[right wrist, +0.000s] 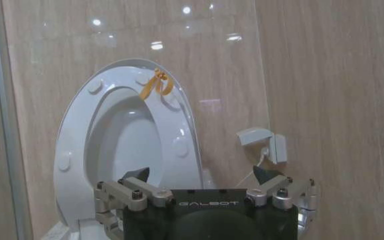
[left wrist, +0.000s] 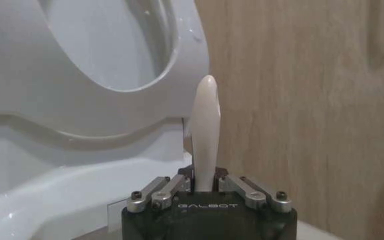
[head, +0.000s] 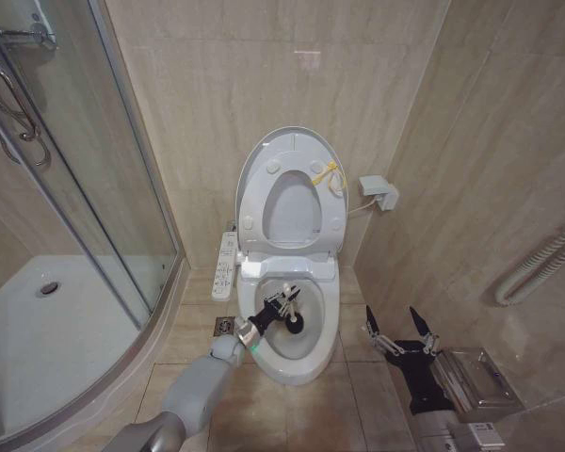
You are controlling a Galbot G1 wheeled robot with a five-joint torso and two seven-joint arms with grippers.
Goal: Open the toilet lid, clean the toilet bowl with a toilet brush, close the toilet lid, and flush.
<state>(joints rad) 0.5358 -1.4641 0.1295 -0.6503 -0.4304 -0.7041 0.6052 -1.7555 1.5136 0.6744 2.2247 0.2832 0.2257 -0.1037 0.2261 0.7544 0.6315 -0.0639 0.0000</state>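
The toilet lid [head: 292,209] stands raised against the wall, with the ring seat and its yellow tie [head: 328,176] folded up in front of it. Below, the white toilet bowl [head: 328,297] lies uncovered. My left gripper [head: 282,306] hangs over the bowl, shut on the toilet brush, whose dark head [head: 293,326] is down inside the basin. In the left wrist view the left gripper [left wrist: 205,183] clamps the white handle [left wrist: 205,120], with the raised seat behind it. My right gripper [head: 400,330] waits open to the right of the toilet, and in its own view the right gripper [right wrist: 202,175] faces the raised lid [right wrist: 128,145].
A glass shower enclosure [head: 94,188] and its tray [head: 38,320] take up the left side. A control panel [head: 225,266] hangs at the bowl's left, over a floor drain [head: 224,326]. A wall box [head: 379,192] sits right of the lid. A metal box [head: 471,381] stands at the lower right.
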